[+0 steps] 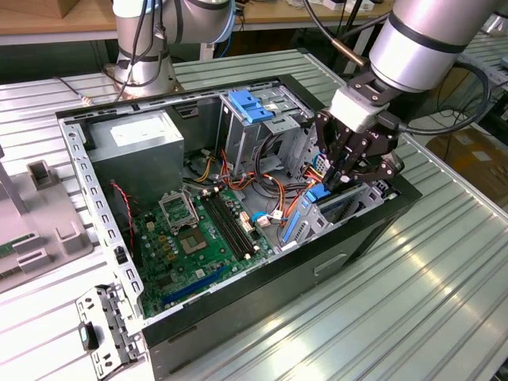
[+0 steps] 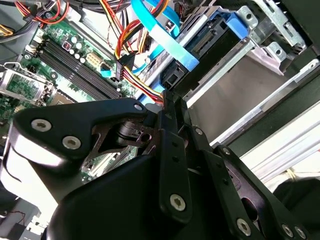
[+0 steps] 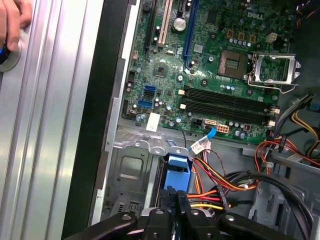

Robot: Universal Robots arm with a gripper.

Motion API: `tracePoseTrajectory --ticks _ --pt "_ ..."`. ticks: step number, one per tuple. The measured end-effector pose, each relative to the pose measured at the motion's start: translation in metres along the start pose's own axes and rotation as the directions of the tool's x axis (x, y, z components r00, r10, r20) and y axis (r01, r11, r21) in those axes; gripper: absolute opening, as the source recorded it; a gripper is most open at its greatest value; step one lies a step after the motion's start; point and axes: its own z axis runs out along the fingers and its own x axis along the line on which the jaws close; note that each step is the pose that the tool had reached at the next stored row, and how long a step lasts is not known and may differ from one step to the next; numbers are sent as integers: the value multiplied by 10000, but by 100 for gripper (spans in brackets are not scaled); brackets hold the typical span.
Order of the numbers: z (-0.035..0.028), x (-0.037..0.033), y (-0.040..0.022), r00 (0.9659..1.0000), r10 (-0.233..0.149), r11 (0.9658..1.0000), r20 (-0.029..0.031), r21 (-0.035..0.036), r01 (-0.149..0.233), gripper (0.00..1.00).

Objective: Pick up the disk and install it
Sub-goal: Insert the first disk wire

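The disk sits slanted in the drive bay at the corner of the open computer case on the exterior view's right. Its blue carrier frame faces up toward the cables. My gripper reaches down into that bay, fingers drawn together on the end of the blue carrier. In the first wrist view the fingertips meet over the blue carrier. In the second wrist view the gripper ends beside the blue frame, and the disk's body lies in the metal bay.
Orange, yellow and black cables crowd the space around the bay. A blue bracket tops the metal drive cage. The motherboard and power supply fill the case's other side. A person's hand rests at the table's edge.
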Motion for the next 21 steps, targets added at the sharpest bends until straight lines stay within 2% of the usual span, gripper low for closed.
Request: tracePoseTrajectory --ticks 5,7,11,18,21 --pt "11 8 -73 9999 159 9999 -4 3 -159 18" --pt "25 9 -81 9988 489 9988 -9 12 -489 18" --pt "39 0 -105 9961 878 9961 -17 22 -878 18" --pt "40 -3 -111 9961 883 9961 -17 23 -883 18" --pt "41 -2 -136 9961 884 9961 -17 22 -884 18"
